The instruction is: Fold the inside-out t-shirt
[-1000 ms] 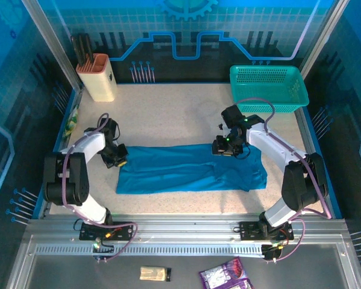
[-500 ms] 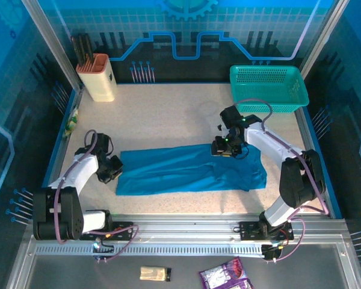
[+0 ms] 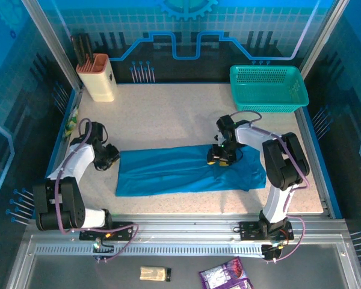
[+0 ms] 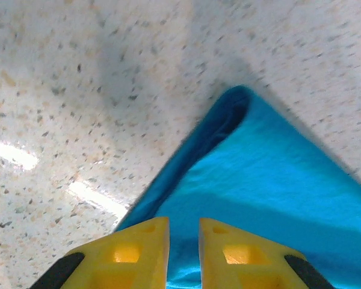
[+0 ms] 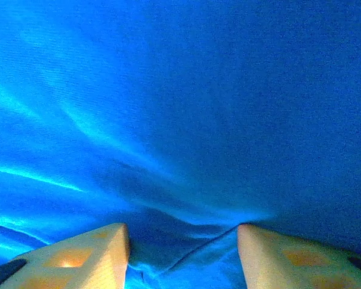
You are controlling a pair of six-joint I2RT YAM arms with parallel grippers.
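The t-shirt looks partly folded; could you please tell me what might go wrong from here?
The left gripper sits at a corner of the t-shirt, jaws barely apart, so it may drag the fold loose. The right gripper, open over a wrinkle, may pinch only the top layer.

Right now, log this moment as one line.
t-shirt: folded band, flat on table | left gripper: narrowly open at its left corner | right gripper: open, low over its middle-right
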